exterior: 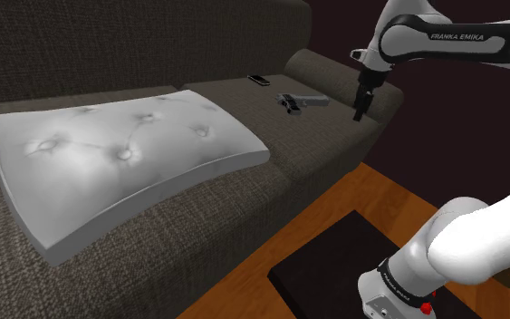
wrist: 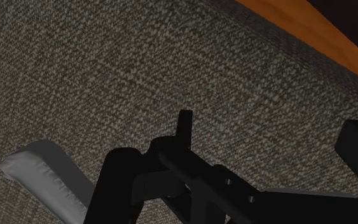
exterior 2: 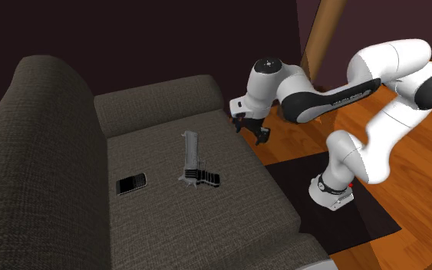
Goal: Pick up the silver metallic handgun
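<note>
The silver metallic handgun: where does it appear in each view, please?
Shoulder view: silver-grey handgun on the dark woven sofa seat, upper middle, near the small black phone.
Second exterior view: centre, phone on that view's left.
Wrist view: grey end, probably its barrel, beside the gripper.
Shared landmark: the sofa seat.

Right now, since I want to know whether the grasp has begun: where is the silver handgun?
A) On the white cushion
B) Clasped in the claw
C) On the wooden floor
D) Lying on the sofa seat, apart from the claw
D: the handgun lies flat on the sofa seat near the phone, while the open claw hovers apart from it near the seat's edge.
</note>
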You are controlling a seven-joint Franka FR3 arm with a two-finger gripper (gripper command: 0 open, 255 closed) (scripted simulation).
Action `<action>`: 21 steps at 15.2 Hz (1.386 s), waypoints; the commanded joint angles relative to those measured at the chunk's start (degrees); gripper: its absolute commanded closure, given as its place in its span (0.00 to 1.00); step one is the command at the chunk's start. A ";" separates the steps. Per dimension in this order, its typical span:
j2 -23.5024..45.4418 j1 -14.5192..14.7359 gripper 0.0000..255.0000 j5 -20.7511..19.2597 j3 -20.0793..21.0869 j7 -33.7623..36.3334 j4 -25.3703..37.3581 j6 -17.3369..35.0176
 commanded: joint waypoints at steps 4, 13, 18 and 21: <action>10.62 2.58 0.00 2.69 -4.44 -15.33 8.35 4.70; 30.50 3.24 0.00 13.49 -6.93 -42.31 27.41 7.35; 38.52 1.76 0.00 17.87 -5.40 -51.93 36.11 6.90; 38.61 1.82 0.00 17.89 -5.32 -51.84 33.92 9.17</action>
